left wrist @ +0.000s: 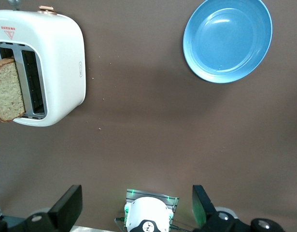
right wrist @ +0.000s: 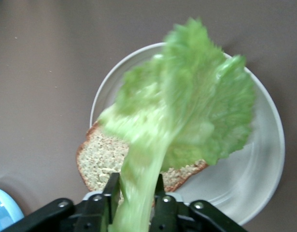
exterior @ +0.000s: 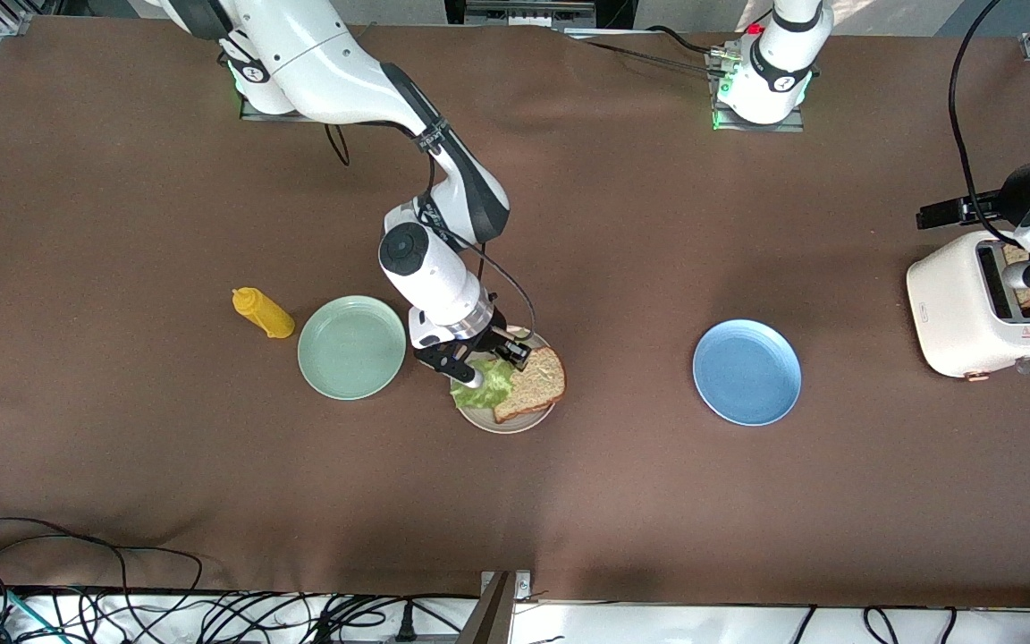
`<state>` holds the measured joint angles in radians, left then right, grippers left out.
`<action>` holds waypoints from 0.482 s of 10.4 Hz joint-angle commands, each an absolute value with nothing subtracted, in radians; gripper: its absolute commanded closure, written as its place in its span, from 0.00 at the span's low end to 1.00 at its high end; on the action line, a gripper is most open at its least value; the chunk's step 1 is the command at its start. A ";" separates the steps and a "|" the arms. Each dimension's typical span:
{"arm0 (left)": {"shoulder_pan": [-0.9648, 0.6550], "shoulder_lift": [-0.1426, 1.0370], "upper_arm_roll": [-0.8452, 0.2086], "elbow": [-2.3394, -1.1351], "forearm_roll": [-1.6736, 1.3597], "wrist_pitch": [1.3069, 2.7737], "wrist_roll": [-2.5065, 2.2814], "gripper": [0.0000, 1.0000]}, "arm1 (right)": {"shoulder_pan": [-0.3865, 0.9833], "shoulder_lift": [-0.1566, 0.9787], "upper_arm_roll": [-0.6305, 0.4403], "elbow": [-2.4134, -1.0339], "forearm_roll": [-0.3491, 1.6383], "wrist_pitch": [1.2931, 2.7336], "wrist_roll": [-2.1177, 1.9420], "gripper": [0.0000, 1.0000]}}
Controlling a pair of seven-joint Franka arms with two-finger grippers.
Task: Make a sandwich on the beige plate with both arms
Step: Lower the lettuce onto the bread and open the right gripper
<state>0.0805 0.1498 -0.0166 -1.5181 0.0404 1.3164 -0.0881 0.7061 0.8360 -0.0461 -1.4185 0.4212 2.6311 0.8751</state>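
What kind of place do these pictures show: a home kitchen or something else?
Probably a robotics lab staged as a kitchen, not a home. Two arms are bolted to a brown-covered table, loose cables run along its edge nearest the front camera, and the toaster and plates serve as props.
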 commanded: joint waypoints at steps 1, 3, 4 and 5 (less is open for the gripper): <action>0.083 0.146 -0.023 -1.513 0.069 1.302 -0.092 0.00 | 0.715 0.838 -0.051 -1.390 0.431 2.622 0.885 0.00; 0.083 0.146 -0.023 -1.513 0.068 1.302 -0.092 0.00 | 0.721 0.804 -0.057 -1.391 0.423 2.581 0.885 0.00; 0.083 0.146 -0.023 -1.513 0.069 1.302 -0.092 0.00 | 0.719 0.778 -0.069 -1.388 0.382 2.481 0.884 0.00; 0.084 0.147 -0.023 -1.514 0.069 1.302 -0.092 0.00 | 0.718 0.744 -0.087 -1.384 0.276 2.370 0.877 0.00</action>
<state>0.0804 0.1499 -0.0166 -1.5181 0.0404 1.3162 -0.0882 0.7117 0.8012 -0.0588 -1.3846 0.3651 2.5014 0.8715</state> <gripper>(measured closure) 0.000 0.000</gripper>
